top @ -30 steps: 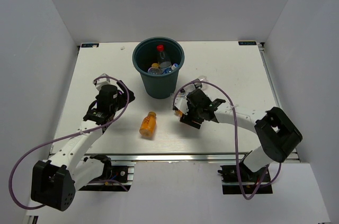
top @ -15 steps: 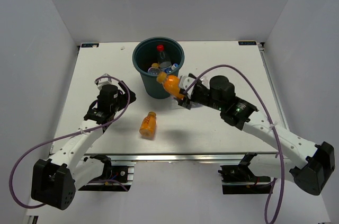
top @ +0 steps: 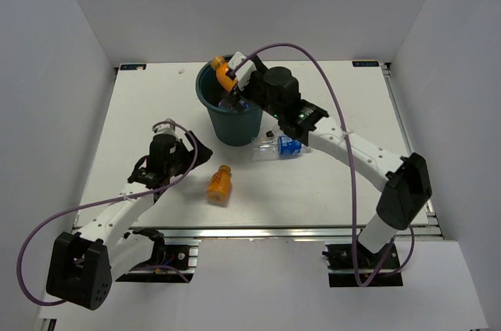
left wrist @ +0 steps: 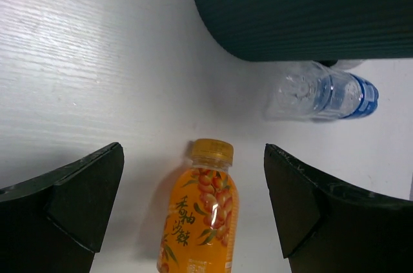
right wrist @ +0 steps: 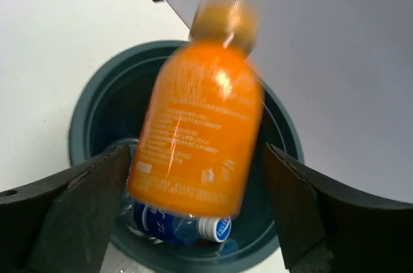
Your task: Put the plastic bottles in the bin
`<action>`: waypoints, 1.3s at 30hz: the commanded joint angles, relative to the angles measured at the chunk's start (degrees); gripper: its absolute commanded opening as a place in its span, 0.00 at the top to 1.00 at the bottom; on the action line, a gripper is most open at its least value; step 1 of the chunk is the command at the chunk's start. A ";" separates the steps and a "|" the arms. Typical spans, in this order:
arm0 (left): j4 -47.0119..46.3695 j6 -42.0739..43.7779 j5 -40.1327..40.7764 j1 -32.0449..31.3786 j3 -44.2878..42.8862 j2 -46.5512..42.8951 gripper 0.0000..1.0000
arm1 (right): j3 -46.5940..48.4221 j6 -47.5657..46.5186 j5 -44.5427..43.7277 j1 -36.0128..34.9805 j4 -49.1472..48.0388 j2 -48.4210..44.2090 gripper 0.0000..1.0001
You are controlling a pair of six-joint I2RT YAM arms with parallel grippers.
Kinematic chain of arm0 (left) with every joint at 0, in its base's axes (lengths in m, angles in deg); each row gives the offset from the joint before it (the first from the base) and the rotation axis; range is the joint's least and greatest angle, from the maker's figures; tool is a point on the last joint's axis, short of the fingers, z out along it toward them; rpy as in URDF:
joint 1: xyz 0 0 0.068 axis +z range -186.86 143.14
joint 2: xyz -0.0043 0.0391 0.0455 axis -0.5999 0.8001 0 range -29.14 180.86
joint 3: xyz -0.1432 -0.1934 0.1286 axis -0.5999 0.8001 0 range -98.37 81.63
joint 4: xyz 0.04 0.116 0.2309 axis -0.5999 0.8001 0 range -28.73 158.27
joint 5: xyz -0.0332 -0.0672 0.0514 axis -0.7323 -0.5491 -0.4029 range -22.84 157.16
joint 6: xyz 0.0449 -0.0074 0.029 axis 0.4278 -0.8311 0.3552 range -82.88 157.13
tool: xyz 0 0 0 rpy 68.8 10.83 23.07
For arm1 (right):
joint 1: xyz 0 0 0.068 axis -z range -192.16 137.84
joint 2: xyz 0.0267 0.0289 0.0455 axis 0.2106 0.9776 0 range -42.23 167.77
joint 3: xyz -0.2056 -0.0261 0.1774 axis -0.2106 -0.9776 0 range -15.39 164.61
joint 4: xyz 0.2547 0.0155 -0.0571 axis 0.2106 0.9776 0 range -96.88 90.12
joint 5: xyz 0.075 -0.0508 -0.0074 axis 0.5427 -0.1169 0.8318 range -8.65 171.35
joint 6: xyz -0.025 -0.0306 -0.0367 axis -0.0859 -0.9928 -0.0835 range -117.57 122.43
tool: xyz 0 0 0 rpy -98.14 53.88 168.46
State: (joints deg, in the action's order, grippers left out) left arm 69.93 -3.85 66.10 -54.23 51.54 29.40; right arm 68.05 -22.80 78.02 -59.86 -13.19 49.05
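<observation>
The dark teal bin (top: 232, 116) stands at the table's back middle. My right gripper (top: 233, 79) is over its rim, open wide. An orange bottle (top: 223, 74) hangs blurred and loose between the fingers, over the bin's mouth (right wrist: 80, 131); it also shows in the right wrist view (right wrist: 200, 111). A clear blue-label bottle (right wrist: 174, 228) lies inside. My left gripper (top: 196, 151) is open above a second orange bottle (top: 219, 184), which lies on the table, cap towards the bin (left wrist: 200, 215). Another clear blue-label bottle (top: 278, 147) lies right of the bin (left wrist: 322, 95).
The bin's wall (left wrist: 303, 8) rises just beyond the left gripper (left wrist: 193, 147). White walls close in the table on the left, back and right. The right arm reaches across the table's right half to the bin.
My right arm lifted an orange bottle from the table to above the bin and opened on it. A clear bottle it had covered now shows. My left gripper moved right towards the lying orange bottle.
</observation>
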 commanded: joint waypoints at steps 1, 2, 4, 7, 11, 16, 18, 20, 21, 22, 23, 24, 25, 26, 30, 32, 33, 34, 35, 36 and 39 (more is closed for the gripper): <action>-3.12 -0.34 -6.58 -0.12 2.66 -1.06 0.02 | 5.68 3.08 -7.11 0.07 -0.37 1.78 0.11; -4.70 -0.86 -7.72 -0.21 3.36 -1.06 0.02 | 6.29 3.69 -8.52 0.24 -0.29 3.01 0.11; -6.29 -1.21 -11.32 -0.21 5.38 -0.71 0.02 | 7.87 4.58 -9.67 0.59 0.15 4.24 0.11; -7.70 -1.39 -13.70 -0.39 7.14 -0.01 0.02 | 8.67 5.37 -9.50 1.03 1.03 4.60 0.11; -8.22 -0.60 -14.14 -1.35 8.11 0.87 0.02 | 6.05 6.95 -11.07 1.21 0.51 2.50 0.11; -7.27 1.24 -11.17 -4.95 6.98 2.36 0.02 | -1.07 10.64 -14.06 2.26 -0.02 -3.90 0.11; -6.56 2.12 -9.84 -5.83 6.53 3.67 0.02 | -6.43 12.13 -15.56 3.05 -0.89 -6.37 0.11; -6.21 3.00 -9.05 -6.80 5.83 4.47 0.03 | -12.82 14.50 -16.70 4.10 -1.86 -10.59 0.11; -6.03 3.26 -9.13 -7.15 5.48 5.26 0.03 | -15.21 15.38 -16.88 4.46 -3.09 -13.56 0.11; -5.68 3.87 -9.40 -7.94 5.30 5.44 0.04 | -17.32 17.91 -17.23 5.77 -3.45 -15.07 0.11; -5.42 3.97 -9.40 -8.47 4.95 5.53 0.04 | -19.35 19.77 -17.49 6.65 -3.54 -16.48 0.11; -5.24 3.88 -9.14 -9.08 5.04 5.44 0.05 | -23.02 21.61 -17.58 7.70 -3.36 -19.45 0.11; -4.89 3.71 -8.96 -10.57 5.12 5.44 0.06 | -24.80 25.37 -17.24 8.93 -3.36 -21.04 0.11; -4.63 3.36 -8.18 -11.19 5.39 5.35 0.07 | -26.73 28.02 -16.80 11.55 -3.36 -22.45 0.10; -5.76 1.78 -9.48 -11.99 7.23 5.18 0.17 | -37.44 37.87 -13.81 17.72 -4.50 -31.14 0.11; -6.38 1.16 -9.92 -12.08 7.32 4.74 0.27 | -39.83 42.87 -13.89 20.27 -3.80 -33.35 0.11; -6.03 0.90 -10.10 -12.17 6.89 4.04 0.40 | -41.76 43.25 -13.63 21.06 -3.80 -35.19 0.11; -5.86 0.98 -10.19 -12.08 6.53 3.43 0.45 | -42.56 43.25 -14.15 21.25 -3.80 -36.08 0.11; -5.42 0.98 -10.10 -12.08 6.10 2.64 0.50 | -43.27 43.25 -14.77 21.25 -3.80 -36.79 0.11; -4.28 1.33 -9.58 -12.17 4.96 1.85 0.53 | -43.88 43.25 -15.47 21.25 -3.80 -38.19 0.11; -0.95 1.95 -7.30 -12.17 2.59 -2.02 0.59 | -45.82 44.31 -18.20 21.42 -3.19 -40.22 0.11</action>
State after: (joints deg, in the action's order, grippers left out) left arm 66.85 -2.36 56.99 -66.14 58.06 31.61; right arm 23.06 17.68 62.54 -38.75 -14.28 11.04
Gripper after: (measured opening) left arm 0.640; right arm 0.895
